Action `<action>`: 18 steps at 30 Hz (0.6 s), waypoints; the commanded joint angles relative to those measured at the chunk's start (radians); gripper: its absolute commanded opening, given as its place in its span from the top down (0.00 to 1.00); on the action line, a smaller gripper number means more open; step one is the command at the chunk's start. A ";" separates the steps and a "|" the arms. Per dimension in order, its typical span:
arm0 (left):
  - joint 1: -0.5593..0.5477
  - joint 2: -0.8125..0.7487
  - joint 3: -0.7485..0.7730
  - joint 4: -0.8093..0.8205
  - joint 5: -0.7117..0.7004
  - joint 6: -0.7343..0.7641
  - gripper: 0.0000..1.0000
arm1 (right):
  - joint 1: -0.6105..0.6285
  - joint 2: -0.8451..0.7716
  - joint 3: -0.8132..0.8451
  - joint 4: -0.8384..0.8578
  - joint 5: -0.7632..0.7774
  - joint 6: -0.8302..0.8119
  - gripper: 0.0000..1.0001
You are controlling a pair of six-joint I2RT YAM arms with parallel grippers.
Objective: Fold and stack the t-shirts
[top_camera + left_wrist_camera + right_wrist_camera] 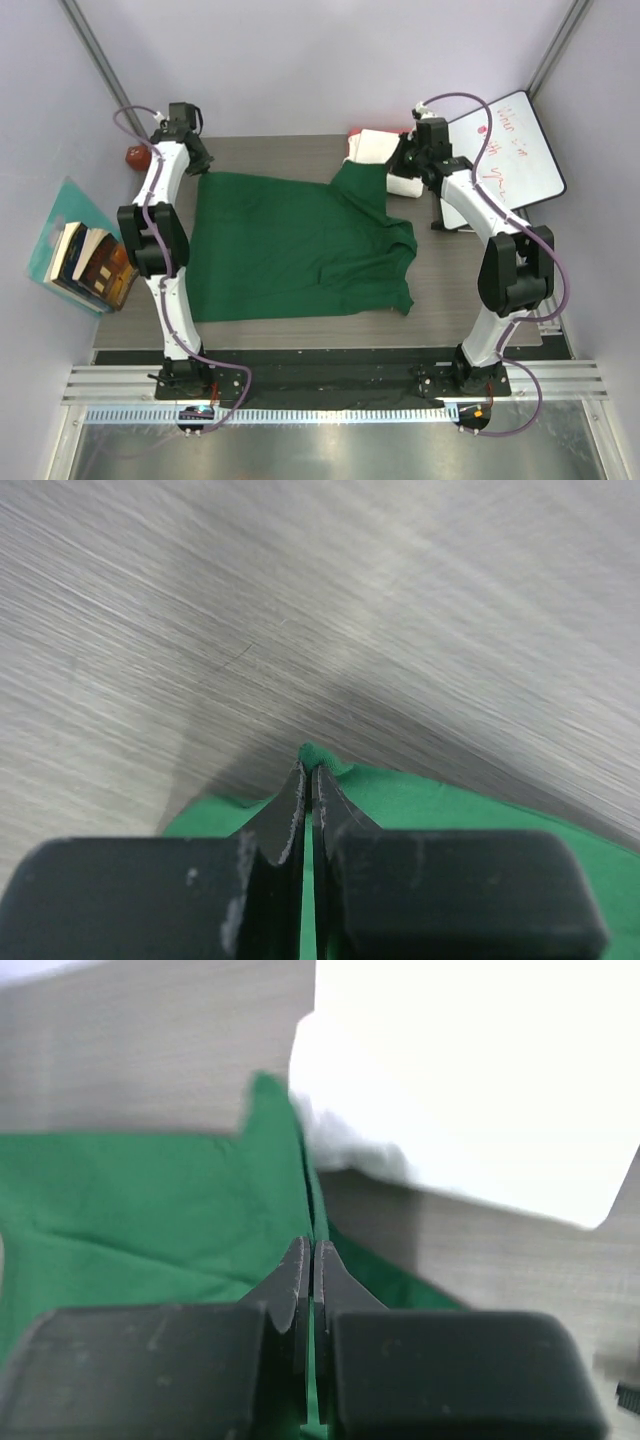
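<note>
The dark green t-shirt lies spread over the middle of the table. My left gripper is shut on its far left corner, and green cloth pokes out between the fingertips in the left wrist view. My right gripper is shut on the far right edge of the green t-shirt, a thin fold caught between the jaws. The cream-white folded bundle sits at the far edge just beyond the right gripper, with a red-pink cloth edge under it; it also shows in the right wrist view.
A white whiteboard with red writing leans at the back right. A stack of books on a teal sheet lies off the table's left side. A dark red ball sits at the far left corner.
</note>
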 commanded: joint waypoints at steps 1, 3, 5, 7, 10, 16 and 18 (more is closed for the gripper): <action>0.000 -0.129 -0.056 0.060 0.000 0.040 1.00 | -0.009 -0.039 0.116 -0.015 0.017 -0.052 0.99; 0.000 -0.146 -0.064 0.085 0.001 0.040 1.00 | -0.015 0.003 0.178 -0.019 0.017 -0.078 0.99; 0.000 -0.154 -0.053 0.102 0.012 0.040 1.00 | -0.023 0.065 0.254 -0.029 0.010 -0.095 0.99; 0.000 -0.146 -0.015 0.093 0.024 0.039 1.00 | -0.030 0.114 0.346 -0.046 -0.003 -0.115 0.99; 0.000 -0.131 0.043 0.065 0.018 0.042 1.00 | -0.040 0.196 0.467 -0.084 -0.012 -0.133 0.99; 0.000 -0.136 0.057 0.062 0.007 0.054 1.00 | -0.050 0.286 0.635 -0.130 -0.023 -0.162 0.99; 0.000 -0.145 0.040 0.062 0.010 0.057 1.00 | -0.052 0.305 0.656 -0.150 -0.020 -0.173 0.99</action>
